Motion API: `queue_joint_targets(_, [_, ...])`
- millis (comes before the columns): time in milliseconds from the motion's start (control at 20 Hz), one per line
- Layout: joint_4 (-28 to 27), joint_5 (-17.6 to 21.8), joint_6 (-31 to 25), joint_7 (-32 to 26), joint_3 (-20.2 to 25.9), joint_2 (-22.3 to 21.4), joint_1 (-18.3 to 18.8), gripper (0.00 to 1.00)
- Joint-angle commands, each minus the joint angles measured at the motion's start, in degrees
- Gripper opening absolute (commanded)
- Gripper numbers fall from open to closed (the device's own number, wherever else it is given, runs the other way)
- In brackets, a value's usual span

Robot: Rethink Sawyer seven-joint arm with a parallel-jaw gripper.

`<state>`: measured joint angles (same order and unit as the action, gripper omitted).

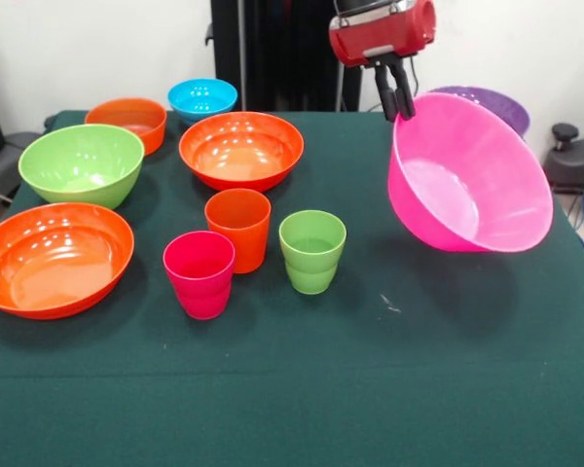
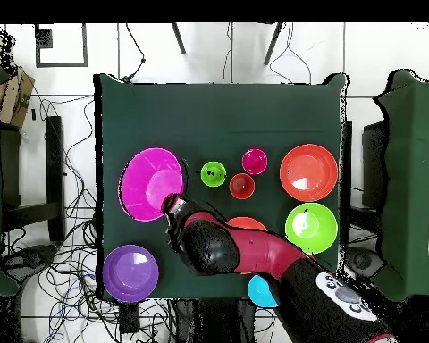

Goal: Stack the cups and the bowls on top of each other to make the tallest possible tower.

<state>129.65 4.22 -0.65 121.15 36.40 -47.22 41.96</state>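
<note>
Front view: claw [image 1: 400,109] grips tilted pink bowl [image 1: 472,180], purple bowl [image 1: 496,105] behind.

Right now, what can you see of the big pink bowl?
The pink bowl is large, deep, glossy plastic by its look, and empty. It hangs tilted, its opening turned toward the front camera, with its shadow on the green cloth below. The gripper pinches its upper rim, jaws shut on it. Nothing else touches it; the purple bowl sits behind it.
</note>
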Motion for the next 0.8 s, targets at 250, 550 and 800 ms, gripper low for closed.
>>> queue_joint_targets(250, [4.63,2.32,-0.72,5.32,12.68,0.22,4.80,0.00])
queue_joint_targets(550, [3.36,3.90,0.04,3.57,13.76,4.25,6.03,0.00])
queue_joint_targets(800, [0.45,4.94,-1.77,1.03,13.78,8.18,6.95,0.00])
